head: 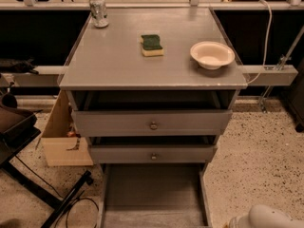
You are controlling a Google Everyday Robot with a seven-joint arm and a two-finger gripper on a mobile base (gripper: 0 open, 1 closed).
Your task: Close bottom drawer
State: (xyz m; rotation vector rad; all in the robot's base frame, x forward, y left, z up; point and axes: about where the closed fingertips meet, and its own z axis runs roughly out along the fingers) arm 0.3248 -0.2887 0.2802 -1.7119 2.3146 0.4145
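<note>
The bottom drawer (153, 191) is pulled far out toward the camera. Its long shallow grey tray is open and looks empty, and its front panel and knob are cut off below the frame. Above it, the mid-width middle drawer (153, 154) and the wider top drawer (153, 123) each stand slightly out, each with a round metal knob. My gripper is out of view. Only a white rounded part of the arm (267, 217) shows at the bottom right corner, to the right of the open tray.
On the cabinet top (109, 65) stand a can (99, 11), a green and yellow sponge (152, 45) and a cream bowl (212, 54). A cardboard box (61, 137) sits on the floor at the left, with black stand legs and cables (57, 201) in front of it.
</note>
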